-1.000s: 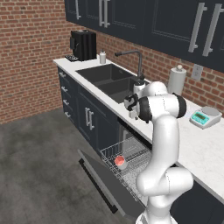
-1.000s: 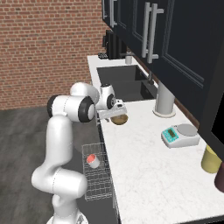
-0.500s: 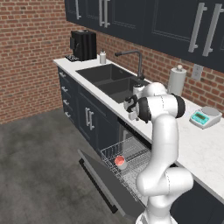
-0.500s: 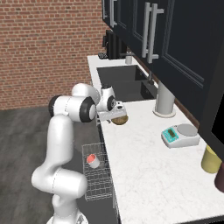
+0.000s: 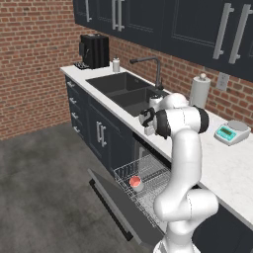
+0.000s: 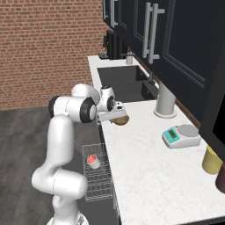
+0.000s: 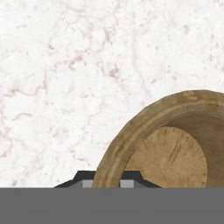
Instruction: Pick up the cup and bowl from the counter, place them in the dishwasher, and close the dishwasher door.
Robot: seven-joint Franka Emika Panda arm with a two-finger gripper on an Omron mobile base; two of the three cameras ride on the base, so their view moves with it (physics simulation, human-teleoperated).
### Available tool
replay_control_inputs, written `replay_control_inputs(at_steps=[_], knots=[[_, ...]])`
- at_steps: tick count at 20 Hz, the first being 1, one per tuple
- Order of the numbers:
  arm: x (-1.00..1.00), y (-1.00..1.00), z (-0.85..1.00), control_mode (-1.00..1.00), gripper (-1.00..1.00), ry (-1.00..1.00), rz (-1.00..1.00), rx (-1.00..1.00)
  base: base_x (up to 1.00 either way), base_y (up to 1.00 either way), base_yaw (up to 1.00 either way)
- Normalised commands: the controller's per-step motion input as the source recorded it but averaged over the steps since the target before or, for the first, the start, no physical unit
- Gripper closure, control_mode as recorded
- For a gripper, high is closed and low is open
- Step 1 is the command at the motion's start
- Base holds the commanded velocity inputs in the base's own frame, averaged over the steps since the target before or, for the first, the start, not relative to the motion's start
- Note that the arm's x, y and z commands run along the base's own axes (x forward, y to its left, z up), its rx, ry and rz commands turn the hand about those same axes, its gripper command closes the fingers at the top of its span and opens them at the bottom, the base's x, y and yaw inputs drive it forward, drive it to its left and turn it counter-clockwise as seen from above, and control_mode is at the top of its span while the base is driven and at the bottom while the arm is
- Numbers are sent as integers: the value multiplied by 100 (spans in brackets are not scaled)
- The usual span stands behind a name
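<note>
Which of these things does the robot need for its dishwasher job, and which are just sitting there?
For the job:
- bowl, its rim between the hand's fingers
- cup, already in the dishwasher rack
- dishwasher door, hanging open
- counter

Just sitting there:
- kitchen scale
- paper towel roll
- coffee machine
- sink
- yellow canister
</note>
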Motion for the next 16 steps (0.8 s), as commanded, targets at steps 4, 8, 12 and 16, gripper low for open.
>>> replay_control_inputs(at_steps=[4, 8, 12, 16], knots=[[-66, 4, 8, -100, 100, -9, 0, 1, 0, 0, 0], [-100, 18, 37, -100, 100, -3, -4, 6, 0, 0, 0], [-100, 24, 46, -100, 100, 0, -10, 8, 0, 0, 0], [-100, 46, 35, -100, 100, 0, -12, 5, 0, 0, 0]])
